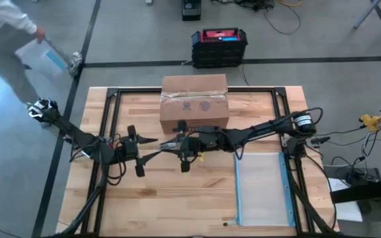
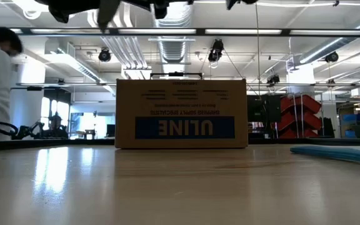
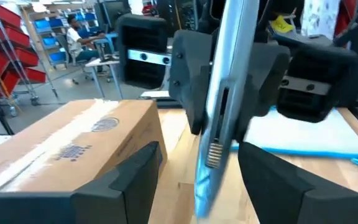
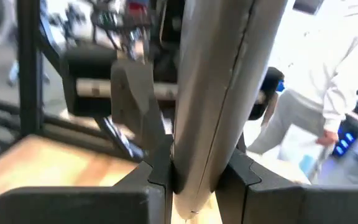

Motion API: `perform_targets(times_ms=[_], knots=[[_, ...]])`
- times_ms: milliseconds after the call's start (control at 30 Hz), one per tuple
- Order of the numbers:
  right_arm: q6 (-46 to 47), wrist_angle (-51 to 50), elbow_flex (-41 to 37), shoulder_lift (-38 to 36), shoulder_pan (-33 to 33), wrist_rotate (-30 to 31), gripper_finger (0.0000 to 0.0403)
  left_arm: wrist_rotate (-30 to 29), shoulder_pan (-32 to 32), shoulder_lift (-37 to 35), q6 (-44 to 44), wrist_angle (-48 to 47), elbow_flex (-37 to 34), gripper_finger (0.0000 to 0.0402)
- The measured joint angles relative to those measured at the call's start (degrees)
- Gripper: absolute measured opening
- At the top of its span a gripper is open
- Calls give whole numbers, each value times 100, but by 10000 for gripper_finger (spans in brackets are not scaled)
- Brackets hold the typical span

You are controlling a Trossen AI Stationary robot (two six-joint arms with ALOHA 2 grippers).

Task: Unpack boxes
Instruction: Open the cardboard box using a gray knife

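The brown cardboard box (image 1: 194, 99) rests on its base at the table's far middle, its taped top up and the blue ULINE print (image 2: 184, 127) on its near face. Just in front of it, both grippers meet above the table. My right gripper (image 4: 194, 168) is shut on a flat silvery-blue tool (image 3: 219, 118). My left gripper (image 3: 199, 149) faces it, open, with a finger on each side of the tool's free end and apart from it. My right gripper pinches the tool (image 4: 197, 143) between its two fingers, which come level from the table's right side. The tool sticks out past the fingers toward my left gripper. It is lifted clear of the table, and its free end (image 3: 202, 186) is unsupported.
A clear blue-edged pouch (image 1: 262, 188) lies flat on the table's near right. A black crate with a red top (image 1: 218, 46) stands on the floor beyond the far edge. A person in white (image 1: 5, 26) moves by the far left corner.
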Motion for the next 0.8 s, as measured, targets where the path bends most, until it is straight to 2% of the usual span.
perform_targets(times_ms=[100,300,533,800], knots=[[25,-351,-7,-222,-16,72,59,-115,9,6,-2,-2,2,194],[318,-254,1,-435,2,-3,59,-128,54,436,-37,106,-14,175],[420,-258,-3,-249,59,-146,59,-130,92,862,5,458,-12,161],[444,79,-3,48,59,-520,59,-75,134,1007,42,541,-12,156]])
